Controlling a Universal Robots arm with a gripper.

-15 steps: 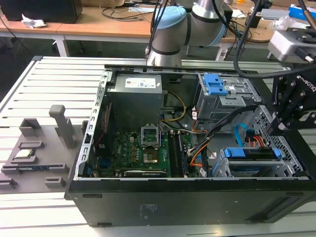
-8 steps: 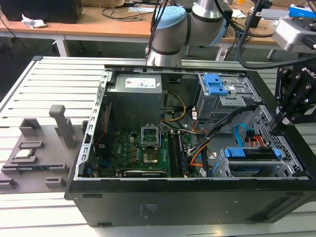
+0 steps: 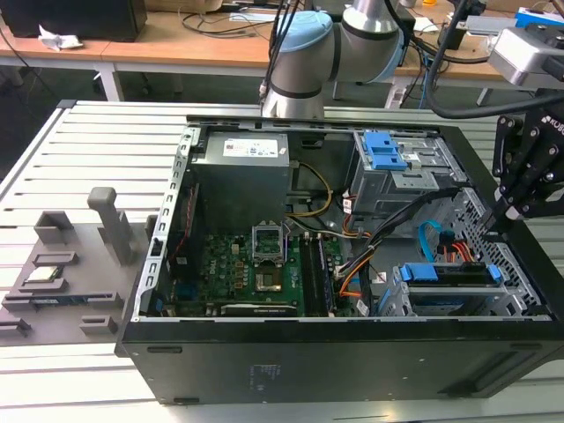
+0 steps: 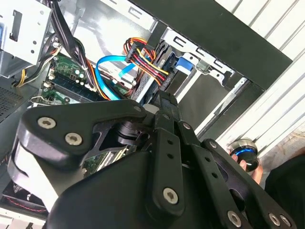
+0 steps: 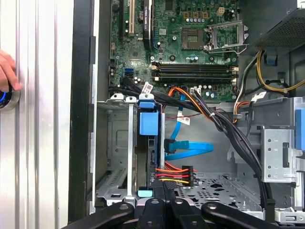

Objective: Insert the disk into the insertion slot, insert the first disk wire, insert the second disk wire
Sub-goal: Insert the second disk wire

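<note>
The disk (image 5: 148,125), in its bright blue frame, sits edge-on inside the silver perforated insertion slot (image 5: 114,157). In the exterior view the disk (image 3: 442,273) lies in the slot (image 3: 507,301) at the case's near right corner. The light-blue second disk wire (image 5: 188,151) loops beside it, its dark plug against the disk's edge. A red, yellow and orange wire bundle (image 5: 174,174) ends at the disk just below. My gripper (image 5: 164,192) is shut, its tips (image 4: 164,98) right beside that bundle's black plug (image 4: 159,82). I cannot tell whether they touch it. It hangs over the case's right wall (image 3: 500,210).
The green motherboard (image 5: 190,47) covers part of the case floor. A taller grey cage with a blue latch (image 3: 388,154) and the power supply (image 3: 247,163) stand at the back. Black cables (image 5: 228,129) cross beside the slot. A hand (image 5: 5,71) rests on a round lit knob (image 4: 244,151).
</note>
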